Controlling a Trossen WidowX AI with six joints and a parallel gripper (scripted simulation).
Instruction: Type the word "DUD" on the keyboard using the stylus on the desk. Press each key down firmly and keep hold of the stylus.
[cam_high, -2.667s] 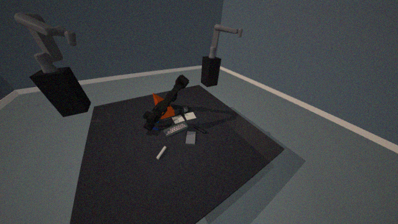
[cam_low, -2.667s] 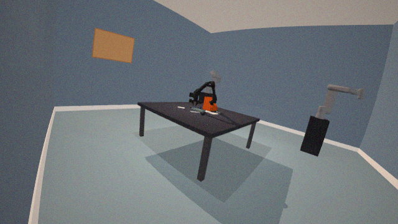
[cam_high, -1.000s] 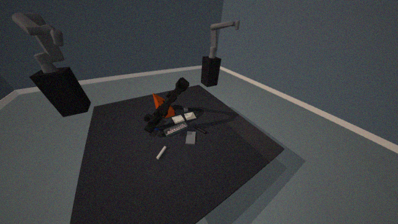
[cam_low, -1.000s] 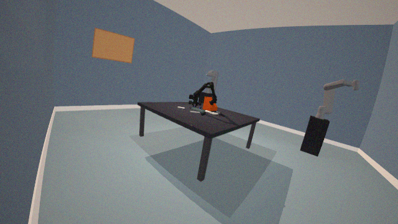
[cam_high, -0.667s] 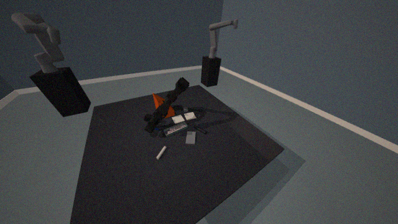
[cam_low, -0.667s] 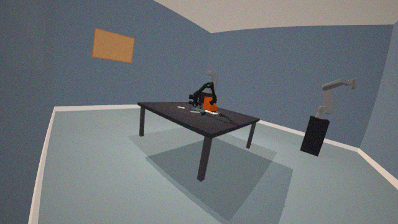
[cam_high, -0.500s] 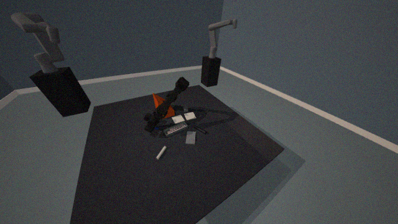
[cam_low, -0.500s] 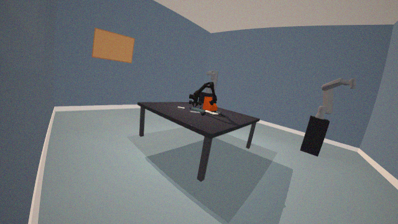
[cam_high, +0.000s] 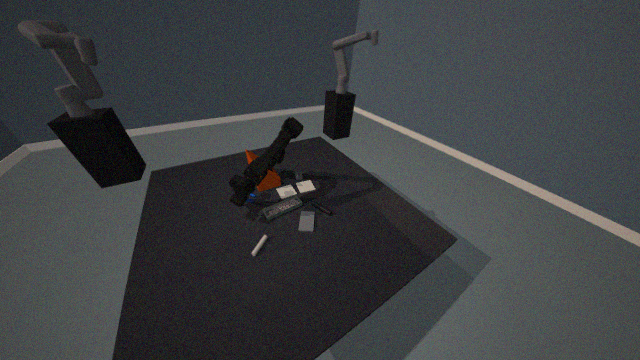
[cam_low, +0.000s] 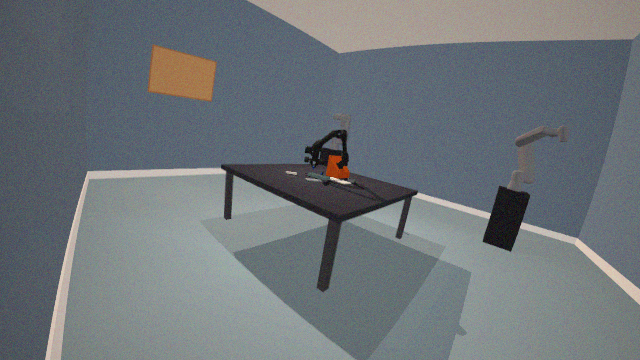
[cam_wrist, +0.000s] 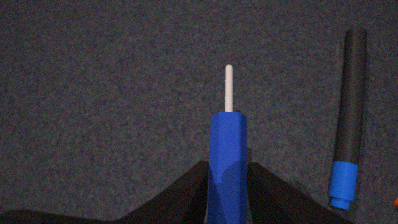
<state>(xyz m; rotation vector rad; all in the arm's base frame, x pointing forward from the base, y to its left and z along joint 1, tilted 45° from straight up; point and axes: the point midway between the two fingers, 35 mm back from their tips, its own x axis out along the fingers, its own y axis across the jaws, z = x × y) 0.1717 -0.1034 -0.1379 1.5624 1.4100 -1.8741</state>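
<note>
We have our black two-fingered tool (cam_wrist: 227, 170) pinching the blue faceted stylus with a thin white tip (cam_wrist: 228, 150), which points to twelve o'clock in the wrist view. At its three o'clock lies a black cylindrical marker with a blue end (cam_wrist: 353, 100). From above, we see the grey rectangular keyboard (cam_high: 283, 208) on the black table (cam_high: 210, 280) (cam_low: 280, 182), at our tool's four o'clock.

The blue stylus (cam_wrist: 228, 145) (white-tipped) is between the fingers; the keyboard (cam_high: 283, 208) lies flat.
</note>
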